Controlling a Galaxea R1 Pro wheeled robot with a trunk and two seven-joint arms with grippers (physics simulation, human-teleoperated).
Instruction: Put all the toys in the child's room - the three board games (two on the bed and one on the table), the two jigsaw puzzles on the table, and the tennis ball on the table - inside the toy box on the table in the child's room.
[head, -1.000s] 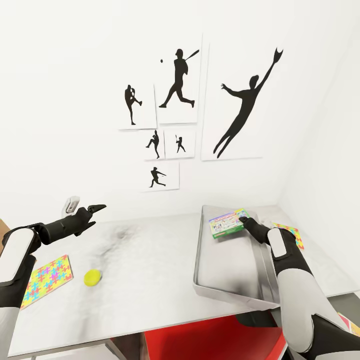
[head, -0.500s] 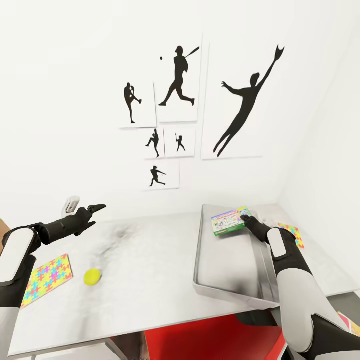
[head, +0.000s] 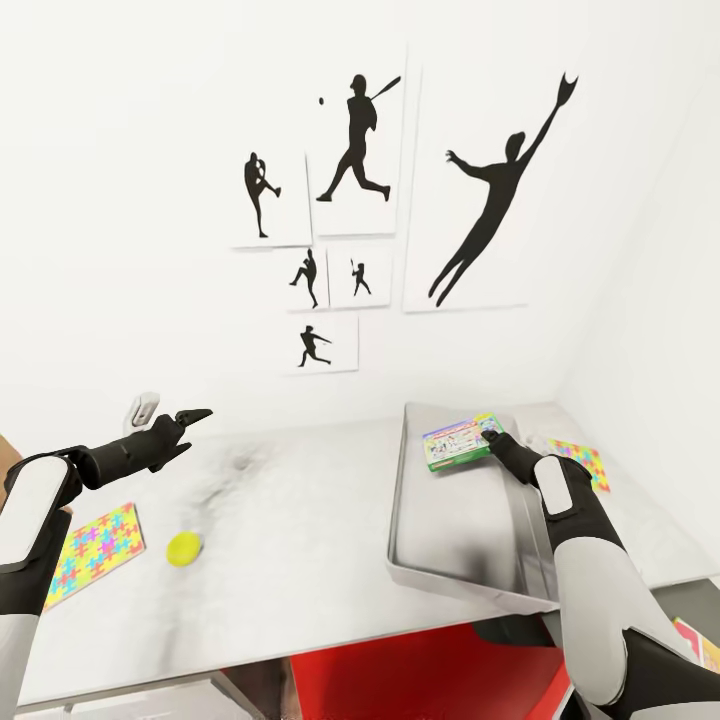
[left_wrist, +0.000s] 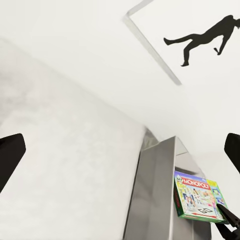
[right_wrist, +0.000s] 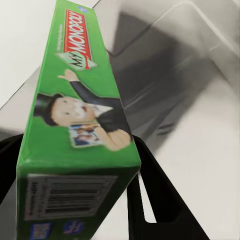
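Observation:
My right gripper (head: 488, 432) is shut on the green-edged Monopoly board game (head: 456, 443), holding it tilted over the far end of the light grey toy box (head: 450, 540). The Monopoly box (right_wrist: 75, 115) runs between the fingers in the right wrist view, above the tray's inside. From the left wrist view the same game (left_wrist: 199, 196) hangs above the tray (left_wrist: 150, 200). My left gripper (head: 196, 414) is open and empty above the table's left part. The tennis ball (head: 184, 548) lies on the table (head: 300, 500). One jigsaw puzzle (head: 92, 550) lies at the left, another (head: 578, 462) right of the toy box.
The white wall with black baseball-player silhouettes (head: 355, 140) stands right behind the table. A small white part of my left arm sits at its wrist. Something red (head: 420, 670) shows below the table's front edge. A side wall closes the right.
The head view has shifted slightly, so the wall pictures sit a bit differently. My right gripper with the Monopoly box has hardly moved over the toy box. The left arm is still.

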